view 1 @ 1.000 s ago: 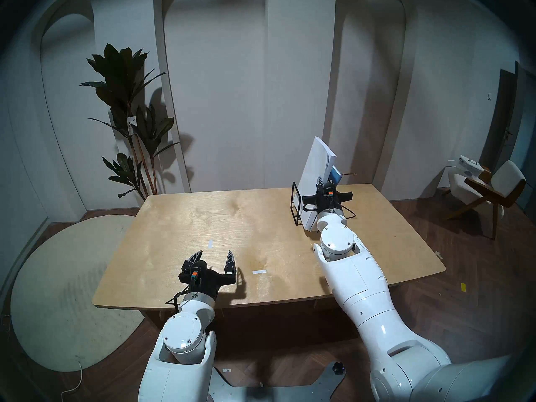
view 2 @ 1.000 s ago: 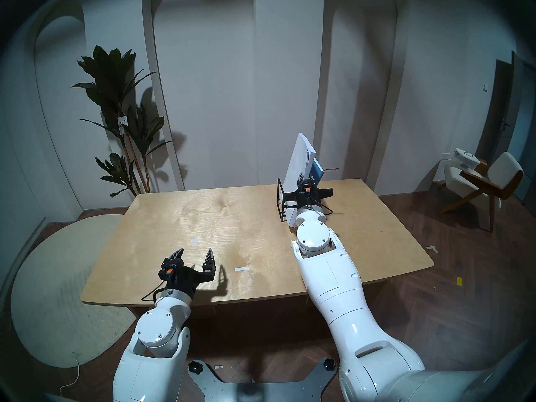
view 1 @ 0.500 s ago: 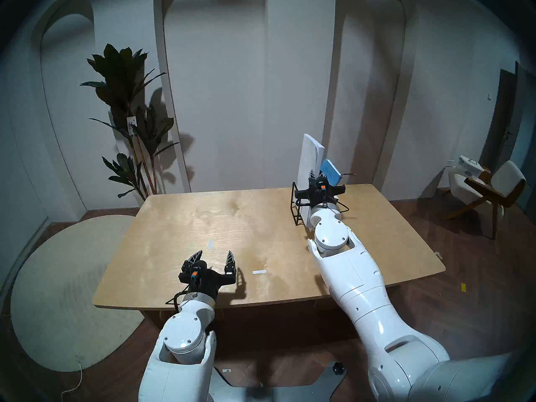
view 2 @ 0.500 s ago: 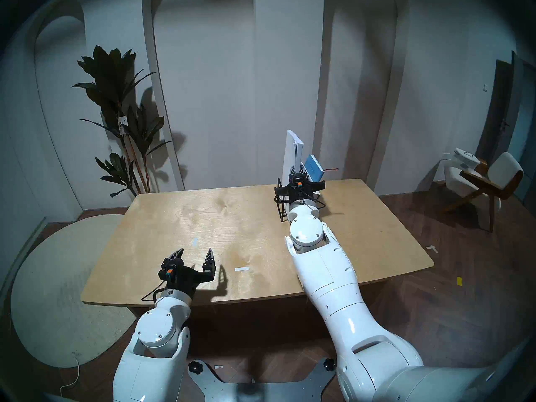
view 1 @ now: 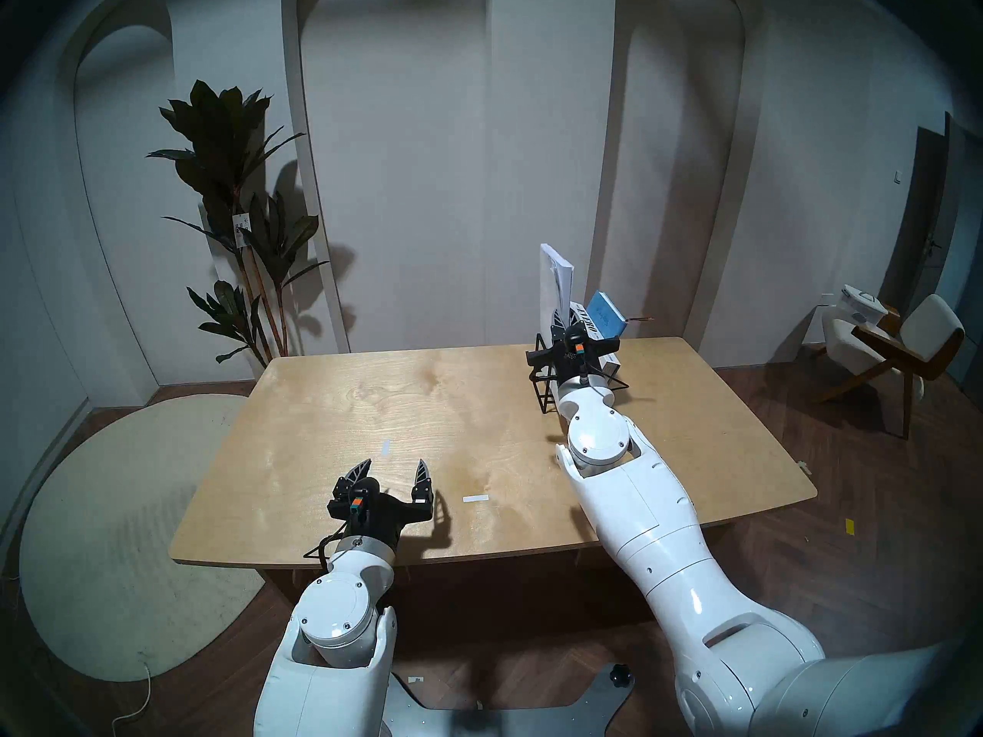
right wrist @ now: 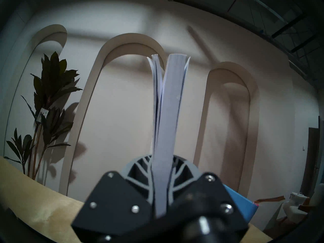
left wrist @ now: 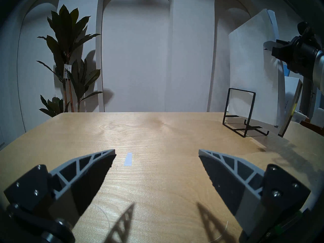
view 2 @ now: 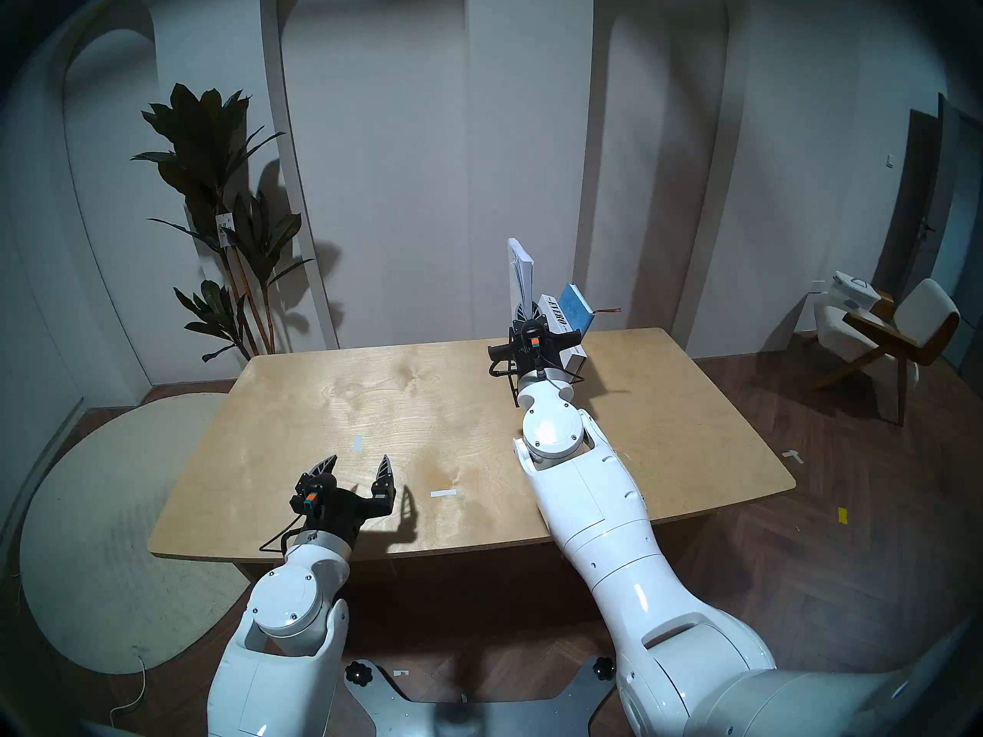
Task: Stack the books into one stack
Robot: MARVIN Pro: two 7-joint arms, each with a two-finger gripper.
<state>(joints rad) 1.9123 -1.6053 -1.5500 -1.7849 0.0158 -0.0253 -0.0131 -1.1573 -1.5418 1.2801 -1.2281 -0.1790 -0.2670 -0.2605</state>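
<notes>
My right gripper (view 1: 565, 318) is shut on the large white booklet (view 1: 553, 281) and holds it upright on edge in the black wire stand (view 1: 539, 387) at the table's far right. In the right wrist view its fingers (right wrist: 138, 169) clamp the booklet's page edge (right wrist: 169, 114). To the booklet's right, the thick white "EVERO" book (view 1: 585, 322) and the blue notebook (view 1: 607, 315) with its ribbon lean to the right. My left gripper (view 1: 393, 467) is open and empty, low over the table's near left part (left wrist: 157, 156).
The wooden table (view 1: 372, 401) carries two white tape marks (view 1: 475, 499) (view 1: 386, 446). A potted plant (view 1: 234, 215) stands behind the far left corner. A chair (view 1: 904, 342) stands on the floor at the right.
My right gripper has swung the white booklet leftward from leaning on the other books to upright. This uncovered the "EVERO" book and the blue notebook. The left arm has not moved.
</notes>
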